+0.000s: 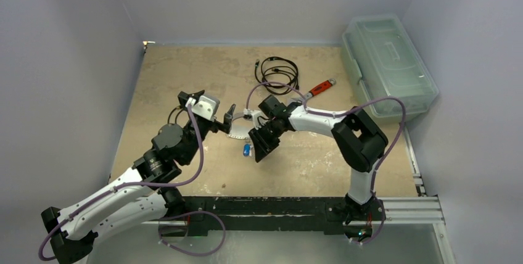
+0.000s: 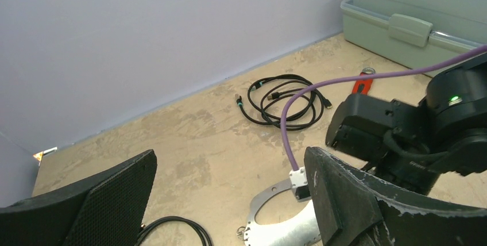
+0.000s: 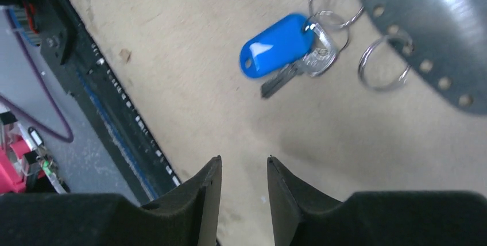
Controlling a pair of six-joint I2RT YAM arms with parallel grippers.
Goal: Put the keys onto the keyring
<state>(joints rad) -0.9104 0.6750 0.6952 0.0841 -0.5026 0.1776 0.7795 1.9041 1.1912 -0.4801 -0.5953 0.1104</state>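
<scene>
Tabletop, tan and scuffed, bears keyring between pale-violet walls.

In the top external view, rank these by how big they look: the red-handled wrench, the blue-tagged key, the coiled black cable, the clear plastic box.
1. clear plastic box
2. coiled black cable
3. red-handled wrench
4. blue-tagged key, clearly the smallest
</scene>
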